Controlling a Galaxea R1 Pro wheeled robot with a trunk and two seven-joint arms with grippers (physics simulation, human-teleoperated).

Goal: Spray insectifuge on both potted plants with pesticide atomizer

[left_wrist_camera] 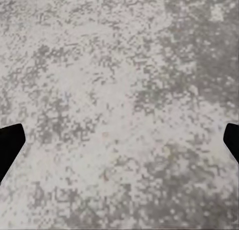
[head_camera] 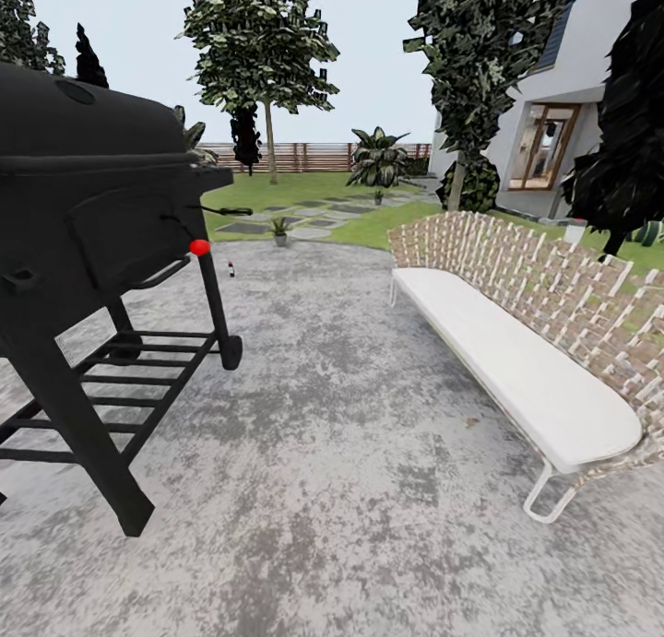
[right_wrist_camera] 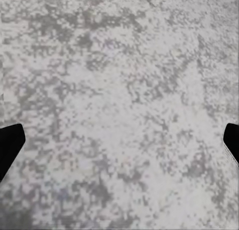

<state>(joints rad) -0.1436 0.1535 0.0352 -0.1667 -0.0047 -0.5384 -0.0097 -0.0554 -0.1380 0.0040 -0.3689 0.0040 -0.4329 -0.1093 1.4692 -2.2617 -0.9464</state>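
The pesticide atomizer [head_camera: 231,269] is a tiny slim bottle standing on the grey paving far ahead, just past the grill's leg. One potted plant [head_camera: 279,230] sits at the edge of the lawn behind it. A second potted plant [head_camera: 377,195] stands farther back among the stepping stones. In the left wrist view my left gripper [left_wrist_camera: 119,140] is open over bare paving, its dark fingertips [left_wrist_camera: 10,145] at the picture's edges. My right gripper [right_wrist_camera: 119,140] is open the same way, with nothing between its fingertips [right_wrist_camera: 10,142].
A big black grill [head_camera: 92,213] on a wheeled frame stands close at the left. A white-cushioned woven bench [head_camera: 516,342] runs along the right. Grey paving [head_camera: 332,453] stretches between them. Beyond lie lawn, trees, a large leafy bush [head_camera: 378,158], a wooden fence and a house.
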